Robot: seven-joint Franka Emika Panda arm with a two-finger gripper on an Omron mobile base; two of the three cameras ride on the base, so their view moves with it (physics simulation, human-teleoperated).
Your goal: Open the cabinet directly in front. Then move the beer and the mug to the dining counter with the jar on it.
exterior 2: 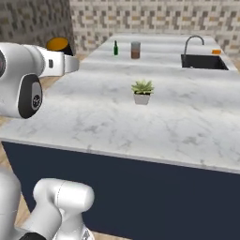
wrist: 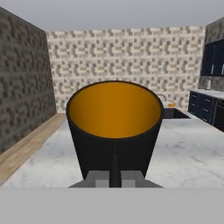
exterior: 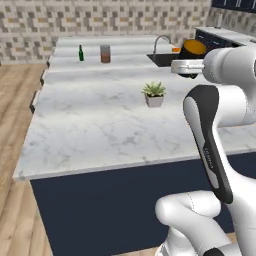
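Observation:
My gripper [wrist: 114, 174] is shut on the mug [wrist: 114, 122], a black cup with an orange-yellow inside, gripped by its handle. The mug [exterior: 194, 48] hangs in the air in front of me, toward the left side of the dining counter [exterior: 100, 130], well short of the sink [exterior: 162, 59]. In the right base view the mug [exterior 2: 59, 45] sits at the end of my arm, left of the counter [exterior 2: 178, 122]. The green beer [exterior: 80, 53] and the jar [exterior: 105, 54] stand side by side at the counter's far end. The navy cabinet [wrist: 214, 59] shows at the upper right of the hand view.
A small potted plant [exterior: 154, 94] stands mid-counter. A curved tap and a small orange object [exterior 2: 216, 52] sit by the sink [exterior 2: 204, 62]. Navy drawers [wrist: 205, 107] under a marble worktop line the right wall. Wood floor runs to the counter's left.

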